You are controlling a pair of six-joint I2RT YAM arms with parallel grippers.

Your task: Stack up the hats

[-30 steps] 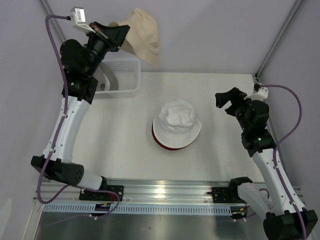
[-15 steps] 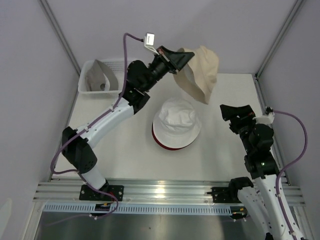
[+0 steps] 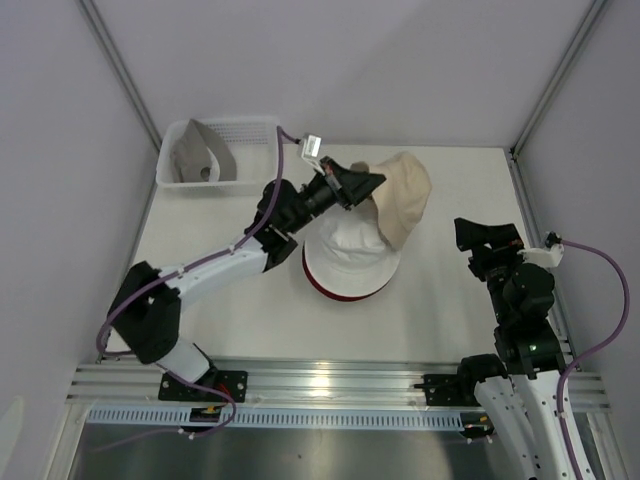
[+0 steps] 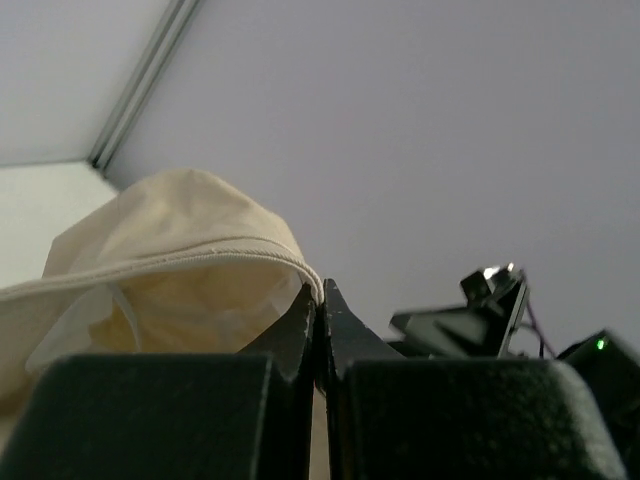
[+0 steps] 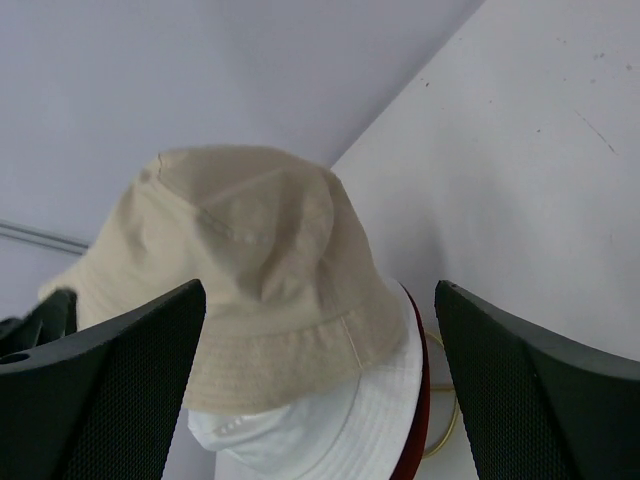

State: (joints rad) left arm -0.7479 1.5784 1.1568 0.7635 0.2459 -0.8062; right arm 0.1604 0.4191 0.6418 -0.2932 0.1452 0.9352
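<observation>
In the top view a white hat (image 3: 345, 258) lies on a dark red hat (image 3: 320, 288) at the table's middle. My left gripper (image 3: 368, 184) is shut on the brim of the beige hat (image 3: 403, 195), which hangs tilted over the far right side of the white one. The wrist view shows that brim (image 4: 180, 262) pinched at the tips of my left gripper (image 4: 321, 292). A grey hat (image 3: 200, 155) lies in the basket. My right gripper (image 3: 487, 236) stands open at the right, apart from the hats; its view shows the beige hat (image 5: 250, 265) over the white hat (image 5: 350, 420).
A white mesh basket (image 3: 250, 135) stands at the far left corner of the table. Metal frame posts rise at the back left and back right. The aluminium rail with both arm bases runs along the near edge.
My left arm has swung the beige hat from above the basket rightward and down, until it hangs over the white hat. My right arm has drawn back toward the near right.
</observation>
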